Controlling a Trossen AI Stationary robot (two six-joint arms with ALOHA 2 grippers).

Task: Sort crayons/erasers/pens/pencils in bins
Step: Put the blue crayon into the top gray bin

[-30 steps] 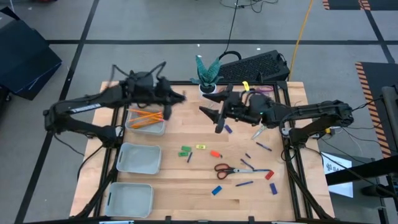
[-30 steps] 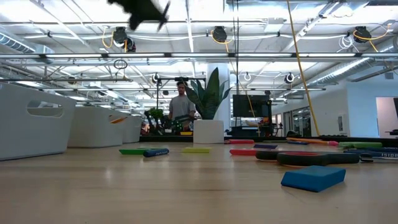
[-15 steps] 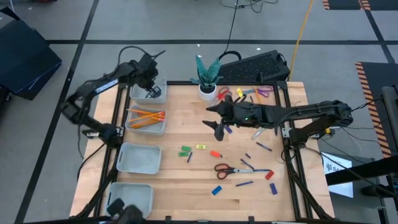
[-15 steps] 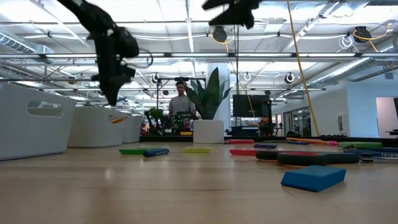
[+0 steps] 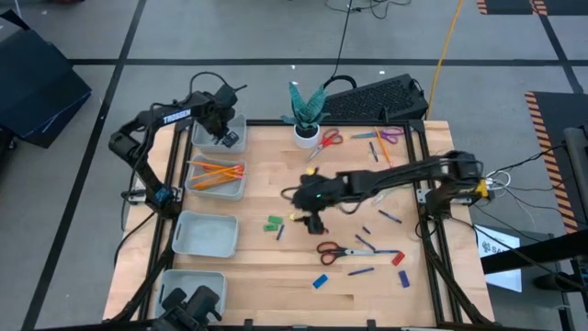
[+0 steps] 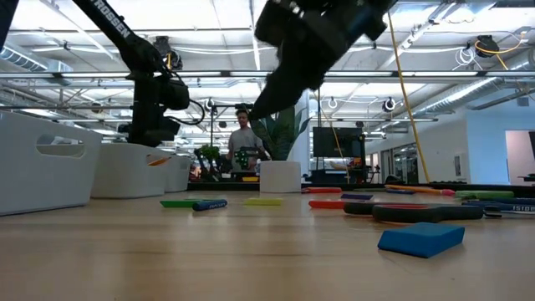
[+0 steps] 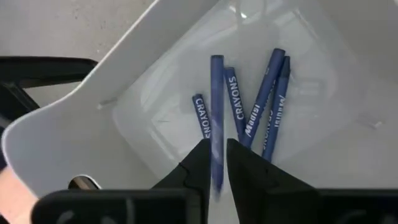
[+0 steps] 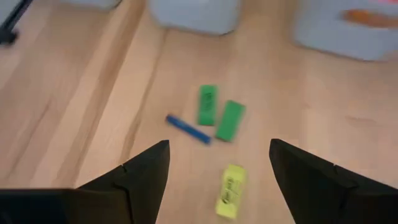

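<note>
Jaws: right gripper (image 8: 217, 163) spread wide, empty | yellow eraser (image 8: 229, 190) lies between its fingers on bare table, long axis running away from them | left gripper (image 7: 215, 163) slightly open, letting go of a crayon (image 7: 216, 118) over the far bin (image 5: 230, 136).

It was a large open-plan lab or workshop hall: bare ceiling trusses (image 6: 251, 75) with hanging lamps (image 6: 294, 46), a grey floor (image 5: 230, 32) marked with taped lines, loose cables (image 5: 342, 37), monitors (image 6: 336, 142) on distant desks, and a person (image 6: 243, 142) standing far behind the workbench (image 5: 276, 267).
</note>
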